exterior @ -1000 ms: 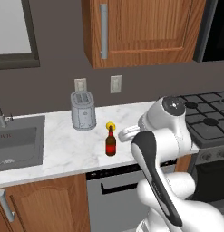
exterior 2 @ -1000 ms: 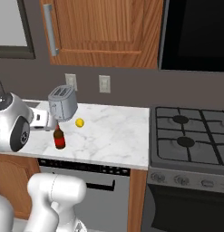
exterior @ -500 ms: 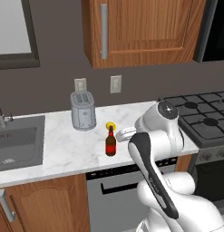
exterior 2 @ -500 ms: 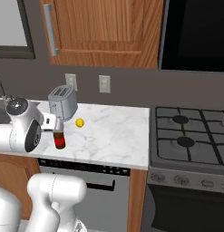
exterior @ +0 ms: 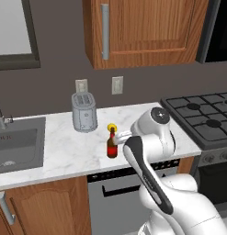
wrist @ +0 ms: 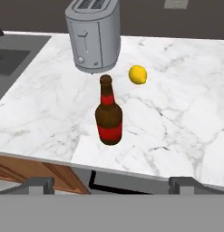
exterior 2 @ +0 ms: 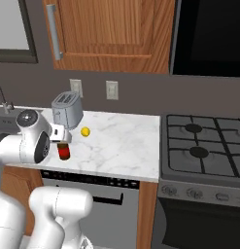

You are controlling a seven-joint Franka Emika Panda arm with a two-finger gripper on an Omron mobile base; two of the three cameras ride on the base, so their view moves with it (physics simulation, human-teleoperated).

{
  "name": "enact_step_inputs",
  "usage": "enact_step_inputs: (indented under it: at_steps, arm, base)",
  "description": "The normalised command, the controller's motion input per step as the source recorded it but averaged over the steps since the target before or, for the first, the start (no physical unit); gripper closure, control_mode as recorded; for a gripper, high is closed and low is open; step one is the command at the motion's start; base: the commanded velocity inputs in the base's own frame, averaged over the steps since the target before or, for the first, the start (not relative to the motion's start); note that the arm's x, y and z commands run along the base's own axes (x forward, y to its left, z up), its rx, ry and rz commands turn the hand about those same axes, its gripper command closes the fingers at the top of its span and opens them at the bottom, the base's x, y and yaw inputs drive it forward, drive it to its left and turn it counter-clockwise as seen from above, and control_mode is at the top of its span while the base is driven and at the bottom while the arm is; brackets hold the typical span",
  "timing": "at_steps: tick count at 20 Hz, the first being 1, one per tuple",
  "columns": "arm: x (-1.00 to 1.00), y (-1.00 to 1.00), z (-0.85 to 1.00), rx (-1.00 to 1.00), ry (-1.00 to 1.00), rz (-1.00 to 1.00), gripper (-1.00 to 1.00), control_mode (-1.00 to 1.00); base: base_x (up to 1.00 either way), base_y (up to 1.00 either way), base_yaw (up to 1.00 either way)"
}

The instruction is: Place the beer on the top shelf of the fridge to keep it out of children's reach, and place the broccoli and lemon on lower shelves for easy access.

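Your white marble surface (wrist: 177,113) carries a grey metal toaster (wrist: 93,36); the slim brown beer bottle with red label (wrist: 108,118) stands upright before it, the small yellow lemon (wrist: 138,74) near. Hand view shows fingers (wrist: 182,183) spread wide, empty, short of the bottle.

Your arm bends forward at the elbow, wrist turned left. Your gripper (wrist: 111,183) is spread wide, holding nothing.

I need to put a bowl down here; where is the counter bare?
Bare marble runs from the lemon to the stove, and between the sink and the beer. It is crowded mid-counter: toaster, beer and lemon stand close, with the open gripper facing them.
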Motion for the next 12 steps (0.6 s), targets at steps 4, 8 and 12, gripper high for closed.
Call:
enact_step_inputs:
  at_steps: [4, 8, 12]
  arm:
    - [0.33, 0.11, -0.18, 0.0, 0.04, 0.0, -1.0, -1.0]
    - [0.32, 0.1, -0.16, 0.0, 0.03, 0.0, -1.0, -1.0]
    - [0.31, 0.09, -0.15, 0.0, 0.01, 0.0, -1.0, -1.0]
  base:
    - [0.0, 0.0, 0.0]
    - [0.0, 0.0, 0.0]
    - [0.0, 0.0, 0.0]
